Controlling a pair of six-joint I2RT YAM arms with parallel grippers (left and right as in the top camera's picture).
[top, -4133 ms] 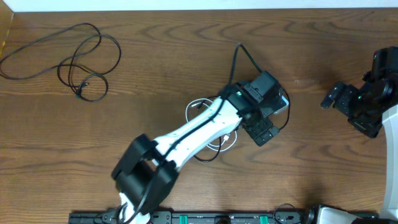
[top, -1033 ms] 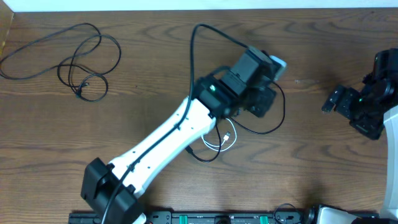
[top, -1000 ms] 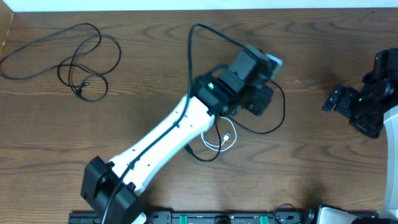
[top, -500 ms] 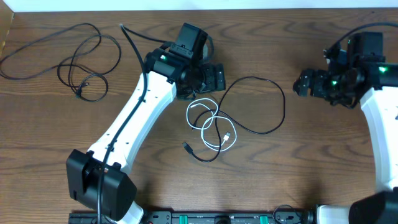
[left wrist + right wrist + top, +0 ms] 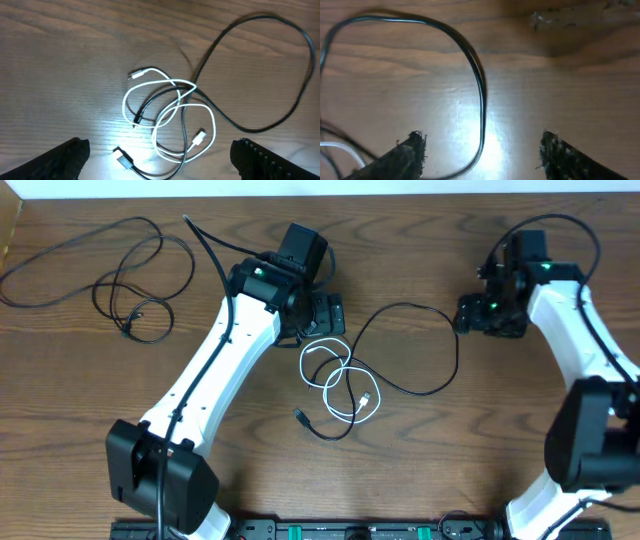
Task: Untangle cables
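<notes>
Left gripper (image 5: 330,315): fingers seen spread wide, nothing held | right gripper (image 5: 478,315): fingers parted, nothing gripped | thin white cord (image 5: 199,138) looped through long black cable (image 5: 481,95), at left gripper's 6 o'clock | second thin black cable (image 5: 120,277) coiled apart, at 10 o'clock on brown wooden table (image 5: 520,440)

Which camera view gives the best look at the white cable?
The left wrist view: the white cable sits mid-frame, both plug ends and its crossings with the black cable clear. Overhead shows most of it but small. Right wrist catches only a sliver at the lower left.
</notes>
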